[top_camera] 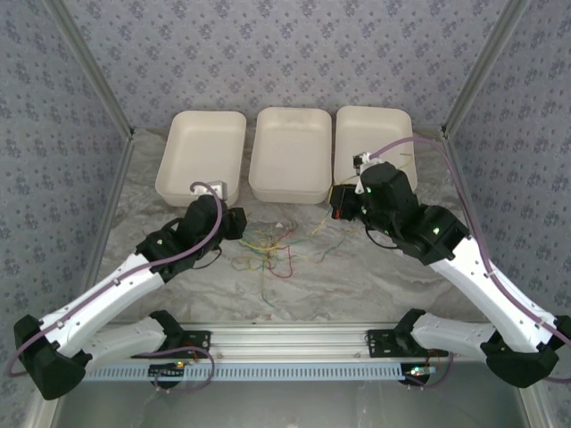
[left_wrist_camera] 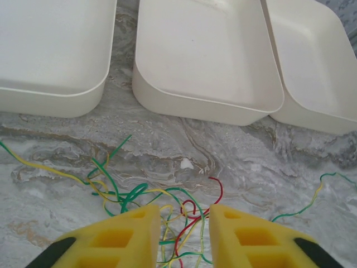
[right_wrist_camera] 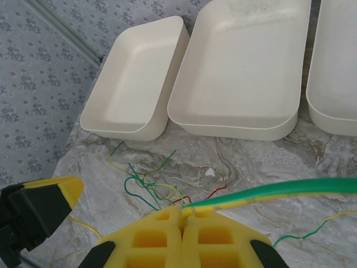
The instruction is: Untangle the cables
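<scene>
I hold right tool [right_wrist_camera: 183, 215] clamped on green-yellow cable [right_wrist_camera: 279, 190]; left tool [left_wrist_camera: 184, 216] open, empty; other cables [top_camera: 268, 248] tangled.

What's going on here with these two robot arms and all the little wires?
Two robot arms are working on a tangle of thin coloured wires lying on the table in front of three white trays. The right gripper is shut on one green and yellow wire. The left gripper hangs open over the tangle, gripping nothing.
</scene>
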`<action>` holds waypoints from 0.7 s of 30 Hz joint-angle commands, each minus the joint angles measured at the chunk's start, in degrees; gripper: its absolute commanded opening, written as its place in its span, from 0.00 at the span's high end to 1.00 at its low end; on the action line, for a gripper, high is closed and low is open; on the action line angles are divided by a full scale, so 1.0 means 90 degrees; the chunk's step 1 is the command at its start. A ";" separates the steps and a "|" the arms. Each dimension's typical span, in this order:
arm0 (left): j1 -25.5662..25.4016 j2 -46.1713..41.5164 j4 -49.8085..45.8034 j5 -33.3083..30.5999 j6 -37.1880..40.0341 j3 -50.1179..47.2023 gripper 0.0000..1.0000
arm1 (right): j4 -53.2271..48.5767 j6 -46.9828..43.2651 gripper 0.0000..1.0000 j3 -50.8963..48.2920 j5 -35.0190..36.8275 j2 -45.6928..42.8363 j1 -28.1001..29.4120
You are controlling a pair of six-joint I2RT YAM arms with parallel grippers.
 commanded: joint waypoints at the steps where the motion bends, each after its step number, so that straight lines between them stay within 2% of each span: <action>1: 0.0019 0.0028 0.0020 0.0006 -0.0050 0.0008 0.79 | 0.0063 0.0159 1.00 0.0020 0.0105 -0.0164 0.0032; 3: 0.0026 0.0035 0.0024 -0.0032 -0.0075 0.0028 0.90 | 0.0054 0.0160 1.00 -0.0002 0.0126 -0.0213 0.0021; 4: 0.0031 0.0023 0.0001 -0.0081 -0.0114 0.0045 1.00 | 0.0032 0.0160 1.00 -0.0004 0.0151 -0.0229 0.0020; 7: 0.0112 -0.0143 -0.0214 -0.0275 -0.0391 0.0085 1.00 | -0.0074 0.0198 1.00 -0.0081 0.0270 -0.0348 -0.0016; 10: 0.0643 -0.0720 -0.0581 -0.0202 -0.1155 -0.0024 1.00 | -0.0081 0.0337 1.00 -0.0352 0.0428 -0.0722 -0.0277; 14: 0.1766 -0.2155 -0.0074 0.0694 -0.2586 -0.0778 1.00 | 0.0998 0.0544 1.00 -0.1250 -0.0343 -0.1413 -0.1252; 17: 0.2374 -0.2754 0.0496 0.1389 -0.3559 -0.1131 1.00 | 0.1399 0.0596 1.00 -0.1513 -0.0771 -0.1325 -0.1346; 21: 0.2581 -0.2961 0.0797 0.1573 -0.4165 -0.1125 1.00 | 0.1442 0.1034 1.00 -0.1794 -0.1078 -0.0875 -0.1395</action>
